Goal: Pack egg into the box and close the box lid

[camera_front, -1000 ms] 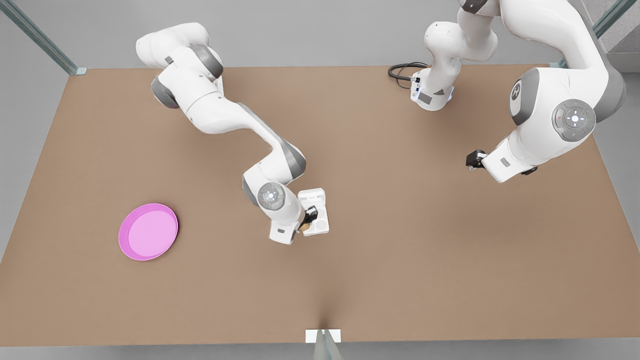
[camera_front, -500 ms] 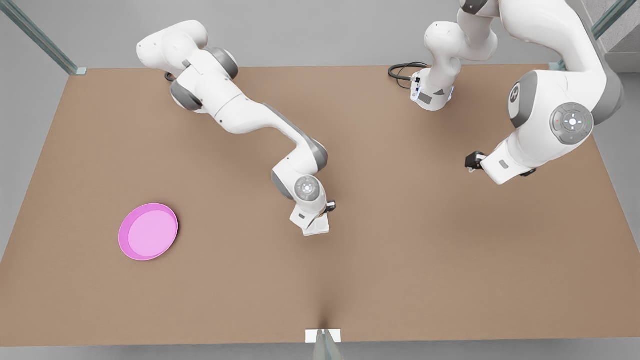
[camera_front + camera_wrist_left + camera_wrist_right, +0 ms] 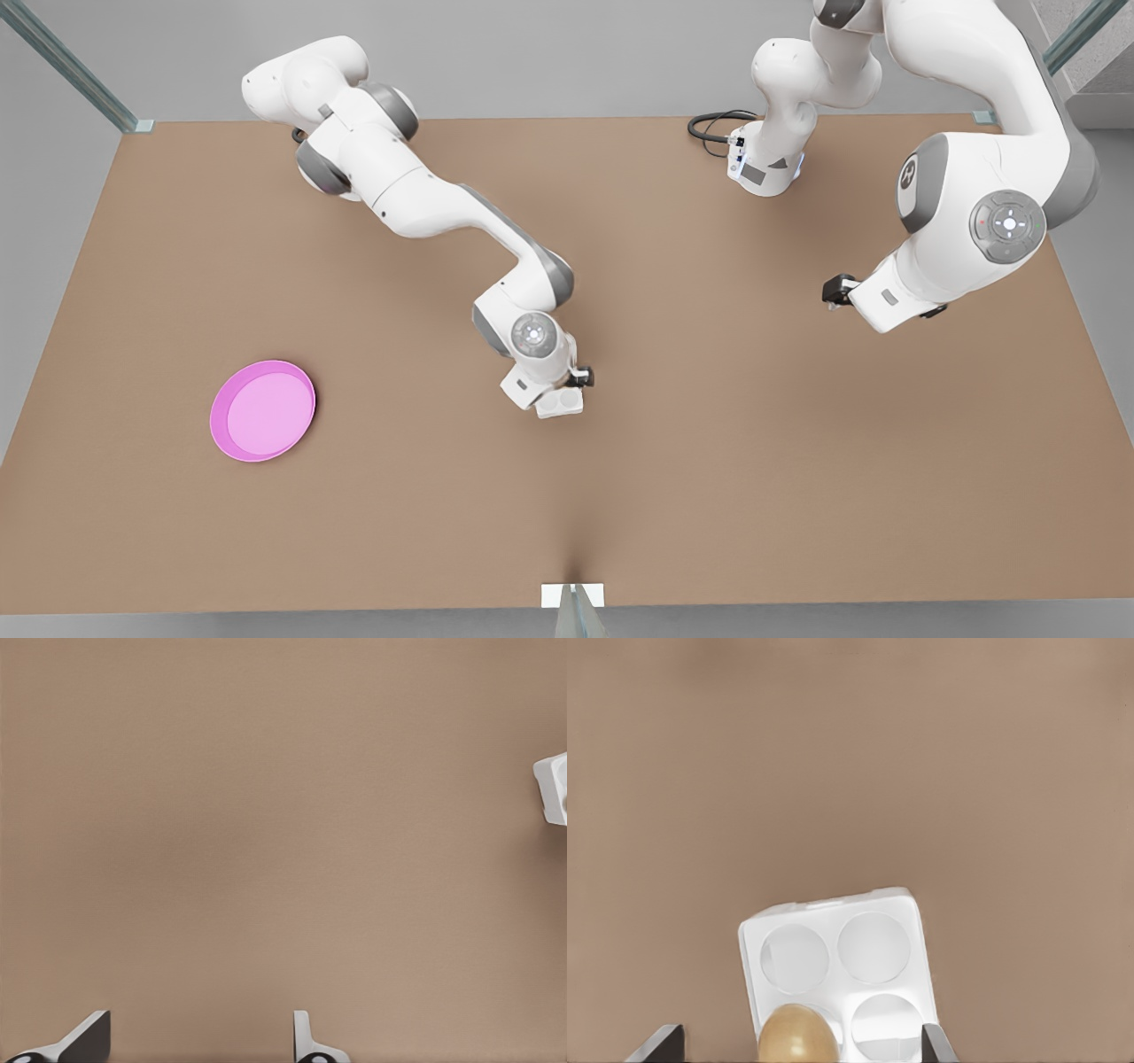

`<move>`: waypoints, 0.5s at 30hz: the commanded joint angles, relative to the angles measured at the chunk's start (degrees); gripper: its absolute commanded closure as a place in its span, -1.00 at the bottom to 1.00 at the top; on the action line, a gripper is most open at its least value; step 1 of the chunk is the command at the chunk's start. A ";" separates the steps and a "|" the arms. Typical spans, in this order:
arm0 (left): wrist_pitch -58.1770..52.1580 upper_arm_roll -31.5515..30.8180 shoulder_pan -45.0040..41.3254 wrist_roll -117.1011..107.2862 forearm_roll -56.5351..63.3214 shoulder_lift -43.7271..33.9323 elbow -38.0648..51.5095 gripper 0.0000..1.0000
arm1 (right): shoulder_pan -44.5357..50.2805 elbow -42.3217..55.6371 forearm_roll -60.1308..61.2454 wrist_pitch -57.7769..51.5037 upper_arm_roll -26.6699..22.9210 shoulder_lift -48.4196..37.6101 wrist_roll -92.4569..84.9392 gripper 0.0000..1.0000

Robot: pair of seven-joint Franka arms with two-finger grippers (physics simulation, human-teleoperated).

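Risk is sitting with the lid step: the egg (image 3: pixel 797 1035) is lying in one cup of the box (image 3: pixel 840 970) on the counter (image 3: pixel 709 461), and a careless sweep could be shoving the light carton or knocking the egg out. The right gripper (image 3: pixel 799 1043) is hovering over the box with fingers (image 3: pixel 937 1045) spread wide, gripping nothing. The left gripper (image 3: pixel 202 1038) is waiting well apart at the front view's right, its fingers likewise spread and empty.
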 commanded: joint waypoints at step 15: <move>31.94 0.02 -45.68 -82.21 -33.28 31.15 3.10 0.57 | -46.17 -26.34 0.94 -26.30 -0.52 -41.92 -51.71 -1.00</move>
